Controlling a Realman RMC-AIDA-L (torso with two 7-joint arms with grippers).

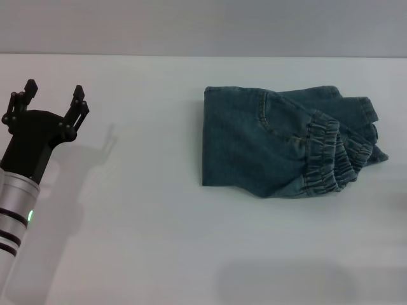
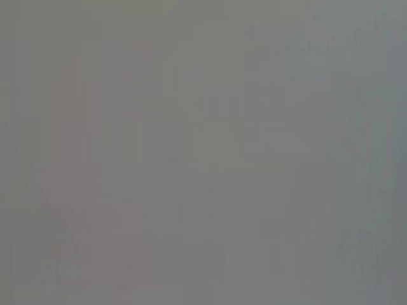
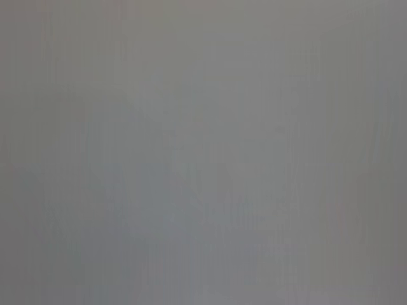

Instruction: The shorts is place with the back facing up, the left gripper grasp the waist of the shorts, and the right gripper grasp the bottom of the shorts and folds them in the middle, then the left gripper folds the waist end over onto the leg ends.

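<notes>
While the shorts (image 1: 273, 149) lie folded on the white table (image 1: 159, 241), the left gripper (image 1: 54, 101) hovers well apart from them. Its fingers are spread, gripping nothing. The waist of the shorts (image 1: 334, 155) lies on the bundle's side away from that gripper.

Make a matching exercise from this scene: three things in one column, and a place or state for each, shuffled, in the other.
Things:
1. shorts
2. left pincer
3. waistband

Places or states:
A. open, holding nothing, at the table's left side
B. folded into a compact bundle, right of the table's centre
C. puckered, lying on top of the bundle near its right end

Pairs: 1-B, 2-A, 3-C

The right pincer is not in view.
</notes>
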